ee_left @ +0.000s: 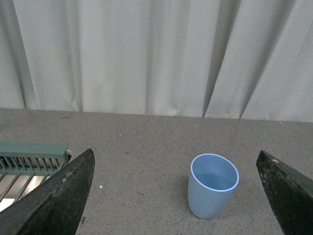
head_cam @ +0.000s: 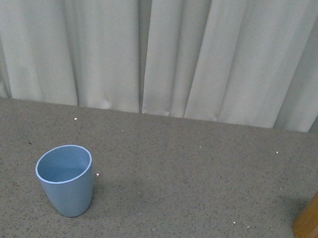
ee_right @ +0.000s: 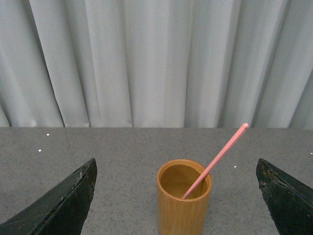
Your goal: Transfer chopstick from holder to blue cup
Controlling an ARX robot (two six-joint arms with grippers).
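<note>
The light-blue cup (head_cam: 65, 179) stands upright and empty on the grey table at the front left. The left wrist view has the blue cup (ee_left: 212, 186) ahead of my open left gripper (ee_left: 176, 196), nearer one finger than the other, with nothing between the fingers. The tan wooden holder (head_cam: 313, 227) shows only as a sliver at the right edge of the front view. In the right wrist view the holder (ee_right: 184, 205) stands ahead of my open right gripper (ee_right: 176, 198). One salmon-pink chopstick (ee_right: 217, 159) leans out of it over the rim.
A white curtain (head_cam: 164, 48) hangs along the table's far edge. A grey-green slatted rack (ee_left: 29, 159) lies beside the left gripper's finger in the left wrist view. Neither arm appears in the front view.
</note>
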